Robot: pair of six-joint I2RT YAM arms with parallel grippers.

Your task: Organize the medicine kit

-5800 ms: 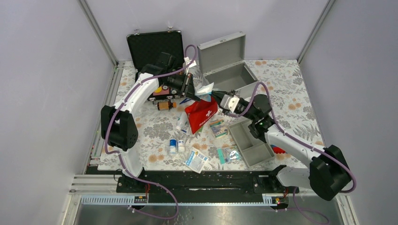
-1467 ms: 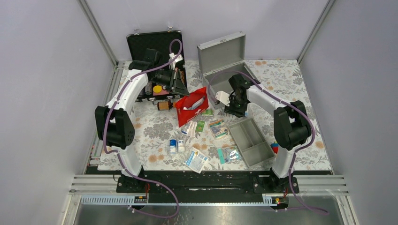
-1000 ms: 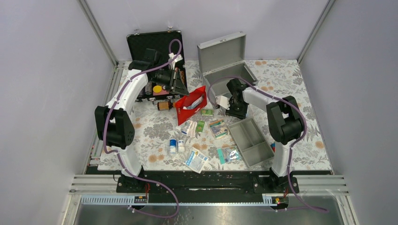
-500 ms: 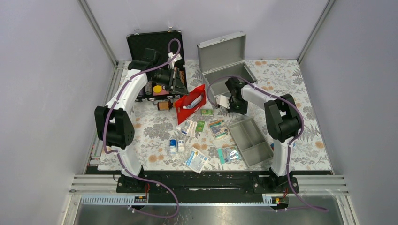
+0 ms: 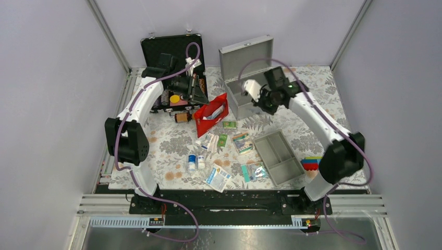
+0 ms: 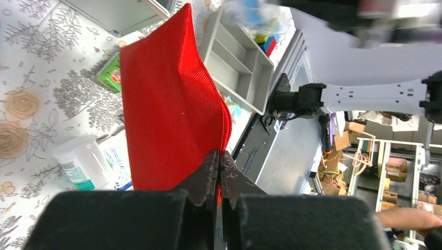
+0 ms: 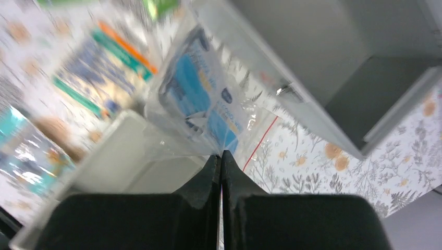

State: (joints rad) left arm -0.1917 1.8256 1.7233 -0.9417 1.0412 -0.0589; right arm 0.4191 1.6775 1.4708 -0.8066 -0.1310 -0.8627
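Plastic bag in right gripper, metal box just beyond

The medicine kit's grey-silver metal box stands near the middle of the far edge of the table, its hinged lid swung open and standing upright behind it. Its grey divided tray lies apart from the box, flat towards the near right corner, turned askew to the table's edges.
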